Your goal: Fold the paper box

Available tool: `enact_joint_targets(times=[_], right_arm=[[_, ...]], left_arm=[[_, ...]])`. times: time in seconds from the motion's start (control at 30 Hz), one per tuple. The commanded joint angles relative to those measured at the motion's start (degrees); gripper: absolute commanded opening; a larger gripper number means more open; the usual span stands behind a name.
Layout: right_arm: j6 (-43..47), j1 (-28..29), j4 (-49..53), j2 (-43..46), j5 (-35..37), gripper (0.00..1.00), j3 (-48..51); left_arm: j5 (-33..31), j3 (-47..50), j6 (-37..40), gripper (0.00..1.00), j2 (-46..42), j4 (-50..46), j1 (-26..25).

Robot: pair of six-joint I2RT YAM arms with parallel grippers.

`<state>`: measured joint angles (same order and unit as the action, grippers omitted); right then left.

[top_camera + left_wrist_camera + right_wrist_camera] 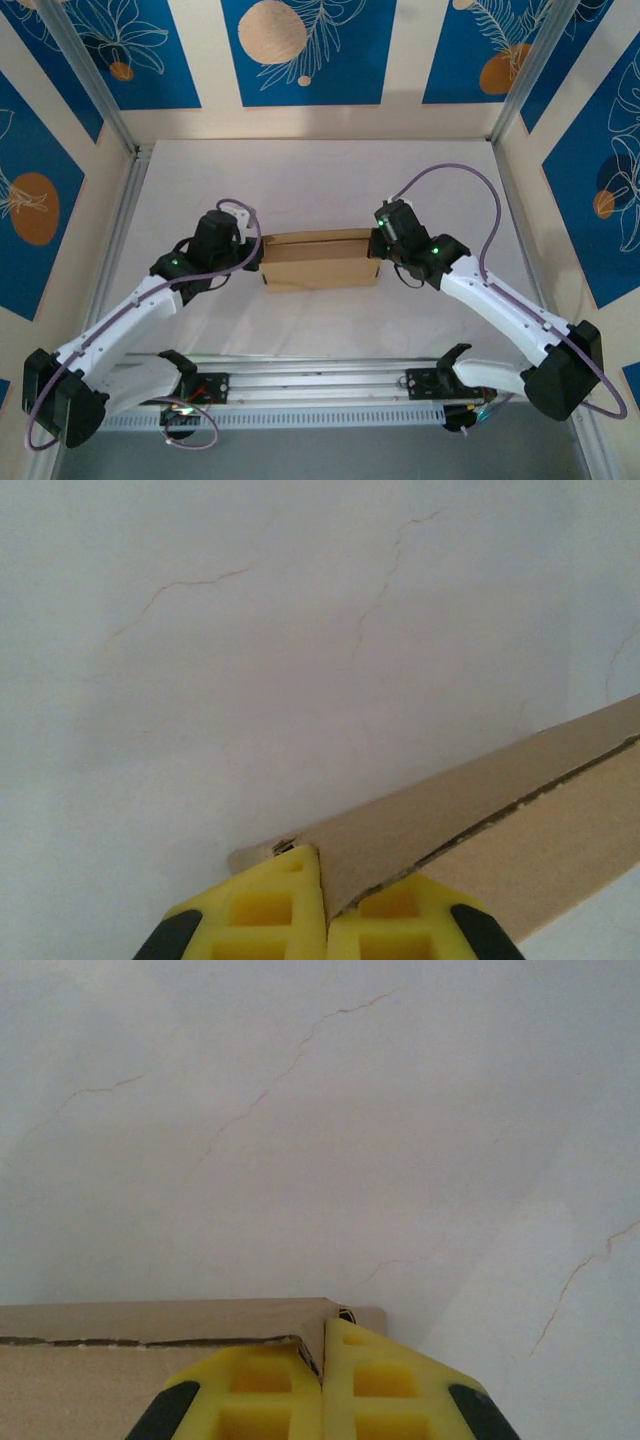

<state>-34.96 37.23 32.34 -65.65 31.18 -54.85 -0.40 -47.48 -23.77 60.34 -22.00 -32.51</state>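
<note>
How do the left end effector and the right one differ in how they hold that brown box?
The left end effector clamps the paper box at its left end; the right end effector clamps its right end. Seen from the left wrist, the box edge slants up to the right; from the right wrist, it runs level leftward. Both are yellow and shut on a cardboard edge.

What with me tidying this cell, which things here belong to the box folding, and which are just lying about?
In the job:
- paper box
- left gripper, shut on one end of it
- right gripper, shut on the other end

Just there:
- white table
- aluminium rail
- purple cable
- patterned wall panels
</note>
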Motion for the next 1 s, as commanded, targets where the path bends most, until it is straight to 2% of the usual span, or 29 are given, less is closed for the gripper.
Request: enact_joint_targets(times=[0.0, 0.37, 0.97], right_arm=[[0.0, 1.0, -1.2, 1.4, 1.8, 0.00, 2.0], [-0.1, 2.5, -2.3, 2.3, 4.6, 0.00, 3.4], [3.2, 3.1, -3.7, 3.8, 7.6, 0.00, 7.6]], left_arm=[[-2.3, 1.4, -2.1, 0.06, -1.4, 3.4, -1.5], [-11.7, 4.2, -5.1, 0.05, -3.1, 7.9, -6.0], [-15.2, 7.9, -6.5, 0.05, -2.9, 10.5, -8.8]])
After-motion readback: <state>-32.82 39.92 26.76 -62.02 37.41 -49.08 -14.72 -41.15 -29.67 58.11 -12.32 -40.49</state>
